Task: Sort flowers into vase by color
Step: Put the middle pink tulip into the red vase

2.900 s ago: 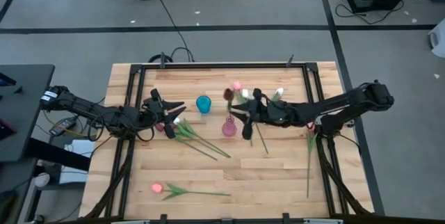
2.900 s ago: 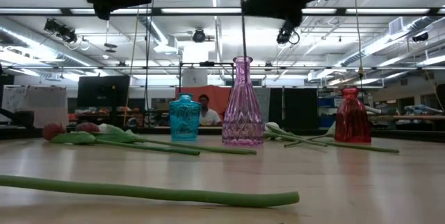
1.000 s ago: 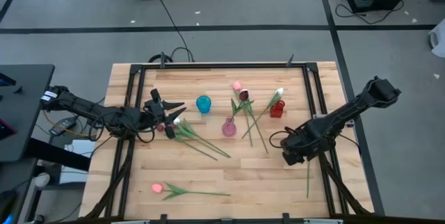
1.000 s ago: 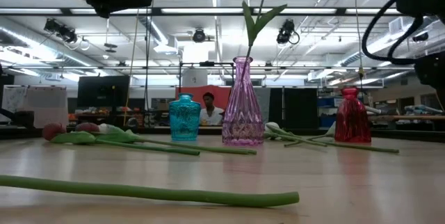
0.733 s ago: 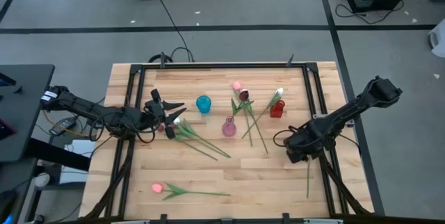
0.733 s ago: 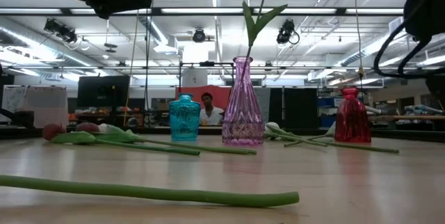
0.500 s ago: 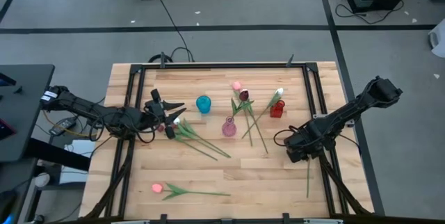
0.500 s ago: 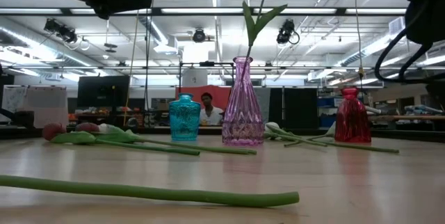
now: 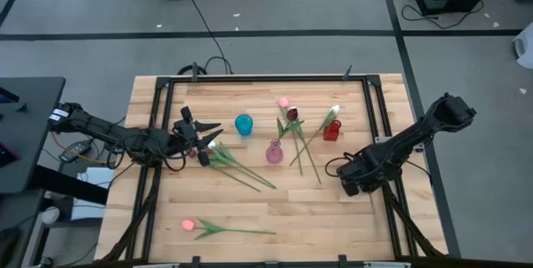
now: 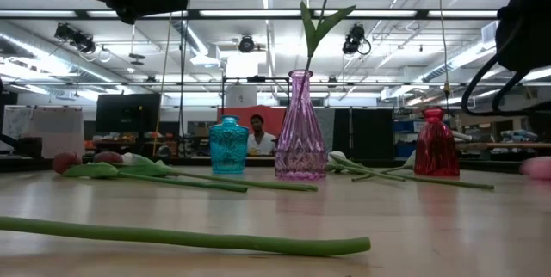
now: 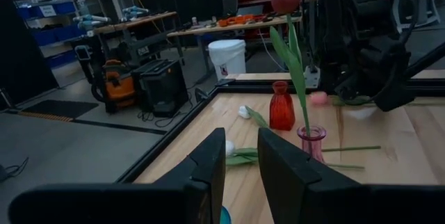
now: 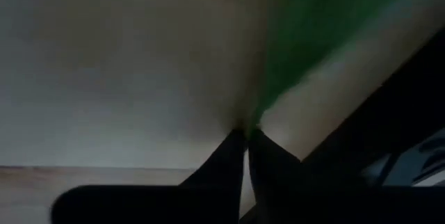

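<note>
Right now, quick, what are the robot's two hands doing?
Left gripper: open, empty, above the table.
Right gripper: shut on a flower stem.

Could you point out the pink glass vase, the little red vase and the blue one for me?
pink glass vase [image 10: 300, 135], low view, on its faceted body.
red vase [image 10: 436, 150], low view, on its wide lower body.
blue vase [image 10: 228, 146], low view, on its patterned side.

Three vases [image 9: 274, 152] stand mid-table, one holding a flower [image 9: 291, 117]; loose flowers [image 9: 235, 167] lie beside them, another [image 9: 221, 229] near the front edge
</note>
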